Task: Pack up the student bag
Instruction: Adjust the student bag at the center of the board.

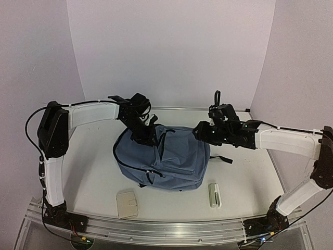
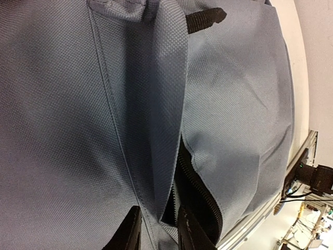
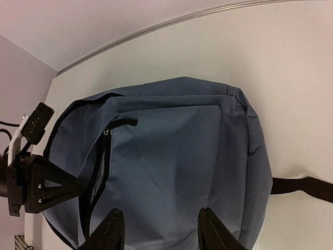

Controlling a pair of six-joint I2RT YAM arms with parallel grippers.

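The student bag lies flat in the middle of the table. Our left arm bends over its far edge, left jaws pinching fabric beside the open zipper. Our right arm hovers, right jaws half open, empty.

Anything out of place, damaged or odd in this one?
Nothing looks damaged or spilled. The student bag lies flat with a zipper partly open, and one black strap trails out on the table. A flat beige item and a small white item lie outside it.
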